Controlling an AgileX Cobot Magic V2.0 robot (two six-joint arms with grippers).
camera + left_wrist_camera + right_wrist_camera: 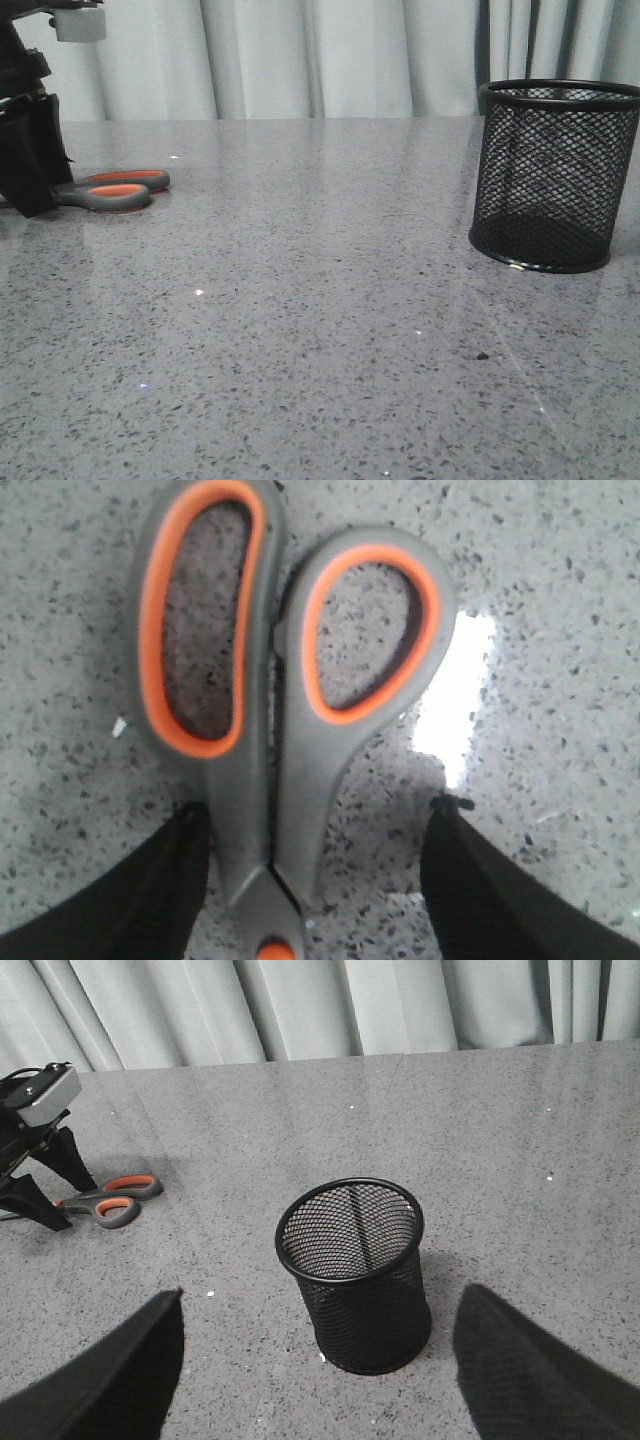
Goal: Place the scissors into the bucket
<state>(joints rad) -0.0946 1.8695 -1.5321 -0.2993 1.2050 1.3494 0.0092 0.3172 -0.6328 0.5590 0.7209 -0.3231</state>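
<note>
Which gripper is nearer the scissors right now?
Left. The left gripper sits open over the scissors, one finger on each side near the pivot. The right gripper is open too, held back short of the bucket, well away across the table.

the scissors point(115, 189) lie flat and closed on the table off to my left, grey handles with orange-lined loops. the bucket point(552, 176), black wire mesh, stands upright well apart on my right.
</note>
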